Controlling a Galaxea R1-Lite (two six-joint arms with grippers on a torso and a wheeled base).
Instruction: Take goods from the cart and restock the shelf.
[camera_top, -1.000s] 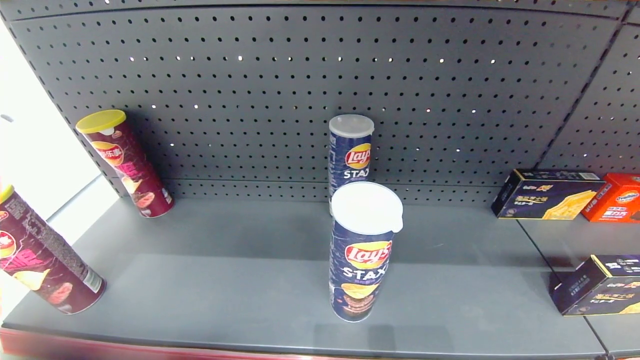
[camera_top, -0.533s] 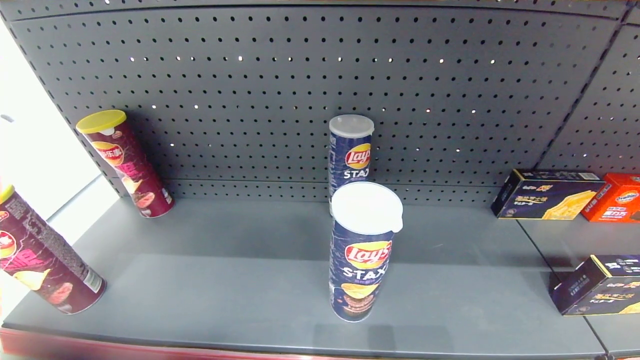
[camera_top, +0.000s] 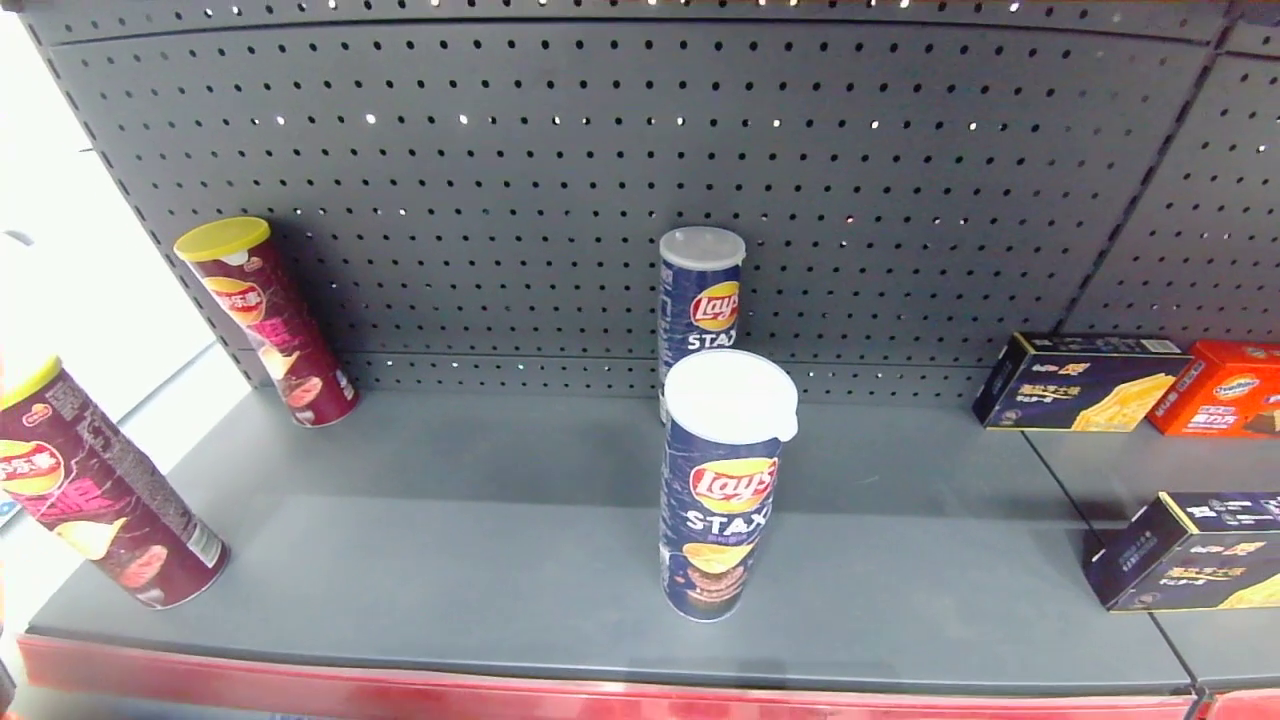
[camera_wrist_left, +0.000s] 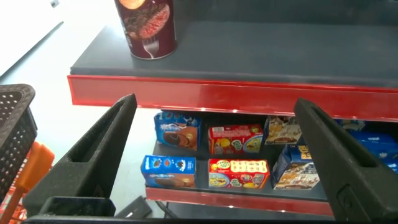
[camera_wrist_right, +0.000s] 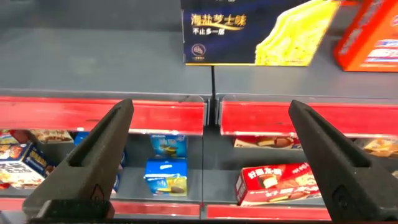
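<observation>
On the grey shelf (camera_top: 450, 540) a blue chip can (camera_top: 722, 490) with a white lid stands upright near the front, and a second blue can (camera_top: 700, 290) stands behind it by the pegboard. Two maroon cans with yellow lids stand at the left, one at the back (camera_top: 265, 320) and one at the front corner (camera_top: 100, 490). My left gripper (camera_wrist_left: 214, 102) is open and empty below the shelf's red front edge (camera_wrist_left: 236, 93), under the front maroon can (camera_wrist_left: 146, 28). My right gripper (camera_wrist_right: 211, 104) is open and empty before the red edge (camera_wrist_right: 161, 115), facing a dark blue box (camera_wrist_right: 255, 31).
On the right shelf section lie two dark blue boxes (camera_top: 1080, 385) (camera_top: 1180, 550) and an orange box (camera_top: 1215, 402). The lower shelf holds several snack boxes (camera_wrist_left: 239, 155). A black basket (camera_wrist_left: 12, 137) of the cart is beside the left gripper.
The whole head picture has shifted, so the camera has moved; the shelf's red front edge now shows more. The cans and boxes stand where they were.
</observation>
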